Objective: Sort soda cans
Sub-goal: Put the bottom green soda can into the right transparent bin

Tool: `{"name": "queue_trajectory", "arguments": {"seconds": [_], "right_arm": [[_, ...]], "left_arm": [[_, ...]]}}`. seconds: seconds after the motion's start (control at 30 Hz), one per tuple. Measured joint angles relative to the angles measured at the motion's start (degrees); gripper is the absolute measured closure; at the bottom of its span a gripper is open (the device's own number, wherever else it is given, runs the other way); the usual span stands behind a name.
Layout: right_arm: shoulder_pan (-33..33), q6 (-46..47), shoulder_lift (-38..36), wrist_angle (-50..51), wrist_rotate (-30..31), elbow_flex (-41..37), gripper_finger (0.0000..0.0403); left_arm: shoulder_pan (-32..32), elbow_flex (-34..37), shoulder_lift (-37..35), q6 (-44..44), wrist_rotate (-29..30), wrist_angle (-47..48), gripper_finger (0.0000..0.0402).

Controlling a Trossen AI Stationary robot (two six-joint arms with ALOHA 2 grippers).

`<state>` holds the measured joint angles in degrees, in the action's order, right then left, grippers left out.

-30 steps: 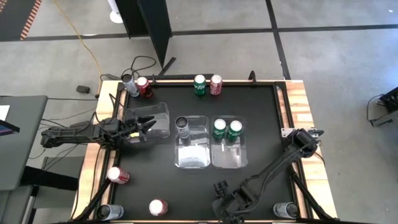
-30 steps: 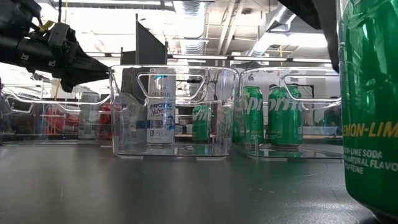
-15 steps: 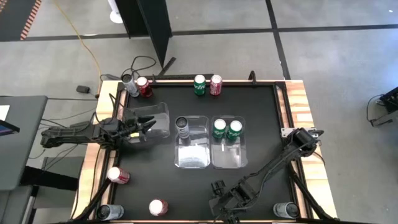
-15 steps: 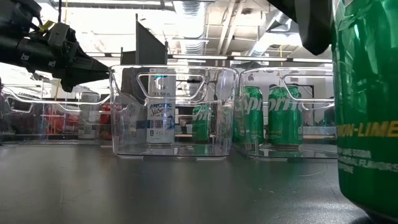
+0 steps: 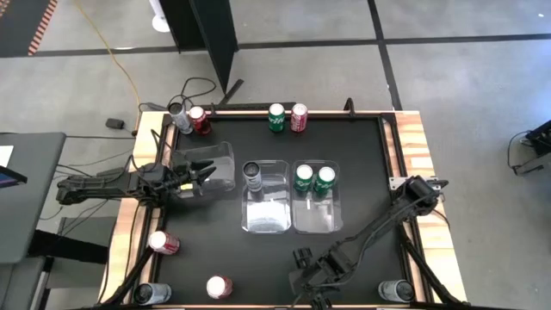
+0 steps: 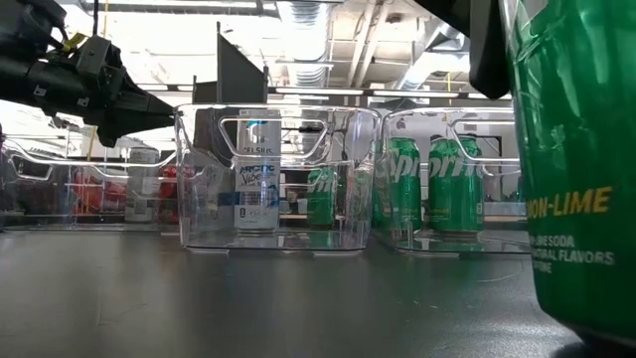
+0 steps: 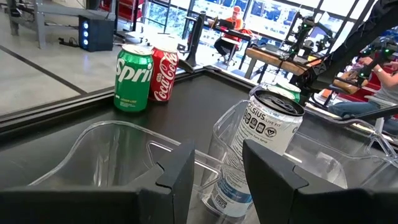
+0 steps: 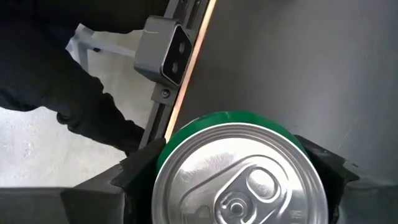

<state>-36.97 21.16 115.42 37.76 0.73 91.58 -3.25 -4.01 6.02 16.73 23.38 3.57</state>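
Observation:
A green soda can (image 8: 239, 171) stands near the table's near edge, between the fingers of my right gripper (image 5: 303, 265), which is shut on it. In the low view this can (image 6: 581, 179) fills the right side and leans. My left gripper (image 5: 205, 175) hangs level over the empty left clear bin (image 5: 219, 164), open with nothing between its fingers (image 7: 217, 177). The middle bin (image 5: 267, 215) holds a silver can (image 5: 253, 173). The right bin (image 5: 317, 217) holds two green cans (image 5: 314, 180). My right gripper has the green can's upper wall (image 8: 163, 163) between its two fingers, one on each side, just below the silvery top. The fingers come slanting down from the table's near right. The can leans in the hold; whether its base is clear of the table I cannot tell.
At the far edge stand a silver can (image 5: 179, 114), a red can (image 5: 199, 119), a green can (image 5: 276, 117) and a red can (image 5: 299, 115). Near the front are red cans (image 5: 164, 243) (image 5: 219, 287) and silver cans (image 5: 151, 294) (image 5: 396, 291).
My right gripper has edged toward the table's left with the green can between its fingers. In the low view the can has shifted left and leans more than before. My left arm has kept still.

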Motion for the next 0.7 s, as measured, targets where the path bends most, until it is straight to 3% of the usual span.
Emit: {"name": "queue_trajectory", "arguments": {"seconds": [0.2, 0.47, 0.7], "right_arm": [[0.9, -0.5, 0.3, 7.6, 1.0, 5.0, 0.0106], [2.4, -3.2, 0.2, 19.1, 3.5, 17.2, 0.0106], [4.1, -3.6, 0.2, 36.5, 15.1, 31.6, 0.0106]], "left_arm": [[0.0, 0.0, 0.0, 0.0, 0.0, 0.0, 0.0270], [0.0, 0.0, 0.0, 0.4, 0.0, -0.5, 0.0270], [0.0, 0.1, 0.0, -0.8, -0.7, -1.7, 0.0270]]}}
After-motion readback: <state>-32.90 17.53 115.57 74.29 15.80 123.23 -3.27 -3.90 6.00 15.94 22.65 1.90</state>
